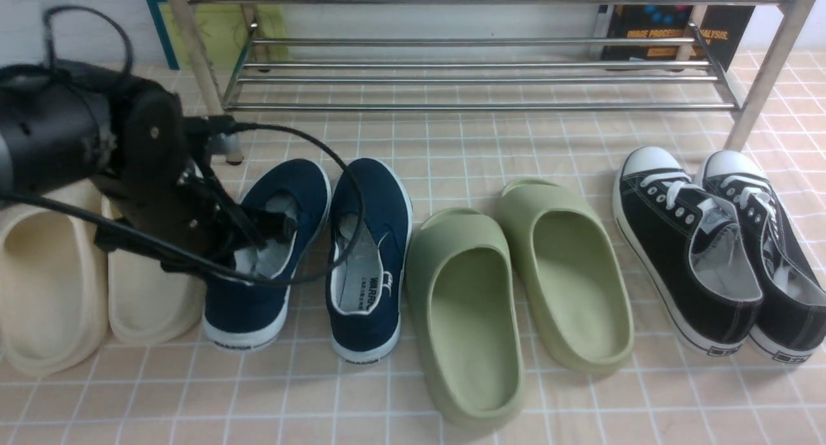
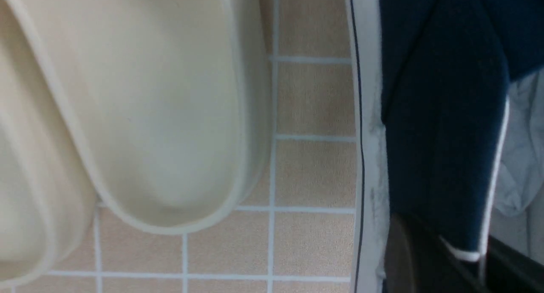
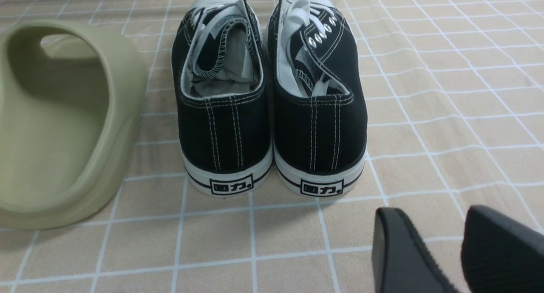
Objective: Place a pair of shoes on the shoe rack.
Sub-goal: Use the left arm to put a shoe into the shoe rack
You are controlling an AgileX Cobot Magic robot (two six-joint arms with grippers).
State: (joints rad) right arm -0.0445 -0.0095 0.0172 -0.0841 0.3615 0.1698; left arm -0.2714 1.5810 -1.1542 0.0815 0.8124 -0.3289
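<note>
With left gripper (image 2: pixel 444 240): pinching side wall of one navy sneaker (image 1: pixel 242 309). With right gripper (image 3: pixel 431 214): holding fingers spread. Beside first, resting on tiled floor (image 1: pixel 361 406): other navy sneaker (image 1: pixel 364 329). Beyond, awaiting both: shoe rack (image 1: pixel 452 107) — placing and, by judgement, lifting remaining. Showing in left wrist view only: pinched collar; in front view only: whole pair, full rack width.

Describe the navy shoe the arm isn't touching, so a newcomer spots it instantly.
Below the steel rack, shoes stand in a row on the tiles. Between the other navy slip-on and the green slippers, it's the one showing "WARRIOR" on its insole.
</note>
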